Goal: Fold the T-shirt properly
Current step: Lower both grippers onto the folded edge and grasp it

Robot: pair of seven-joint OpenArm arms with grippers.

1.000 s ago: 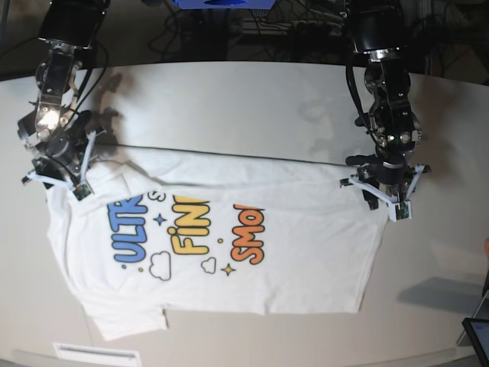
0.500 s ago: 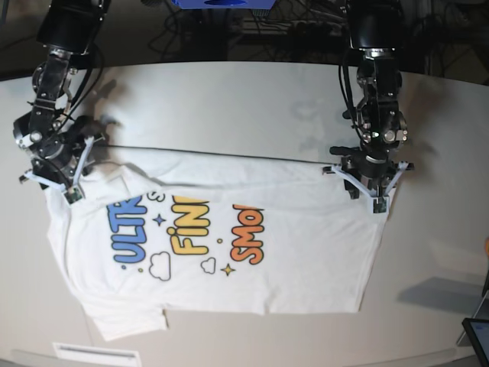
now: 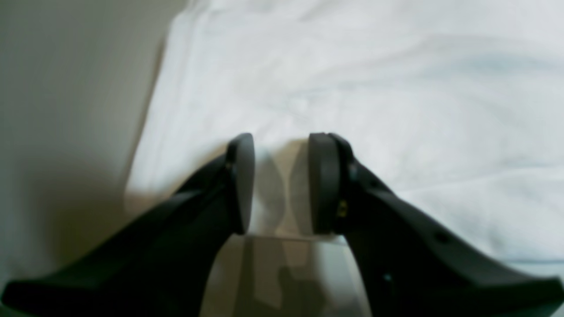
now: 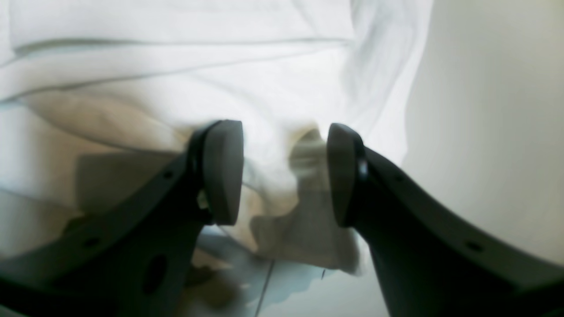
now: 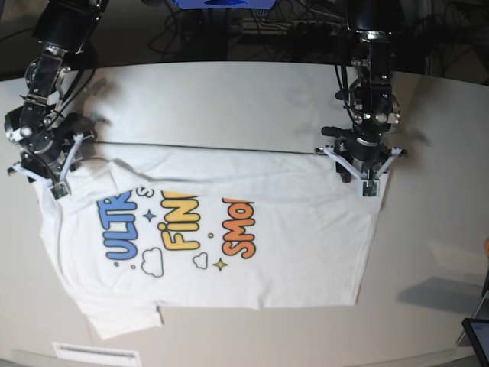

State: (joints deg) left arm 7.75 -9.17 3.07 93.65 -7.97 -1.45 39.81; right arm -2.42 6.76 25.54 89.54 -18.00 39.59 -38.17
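We start with the desk (image 5: 229, 92), pale and broad, carrying the T-shirt (image 5: 290, 245) spread print-side up across its middle, its far edge pulled into a taut straight line between our two arms. The coloured lettering and clouds sit toward the left of the base view; a sleeve pokes out at the near left corner.

Our left hand (image 5: 365, 182) sits at the far corner of the shirt on the base view's right. In its wrist view the left hand (image 3: 280, 185) has its pads partly apart, with a fold of white cloth in the gap; we judge it has the edge pinched, though blur keeps this uncertain.

Our right hand (image 5: 47, 183) is at the opposite far corner. From its own camera the right hand (image 4: 284, 174) stands a little wider, bunched fabric between the pads.

We judge the step to be stretching and dragging the shirt flat. Next we need both hands moving together at equal height, so that the cloth neither sags nor slips free.
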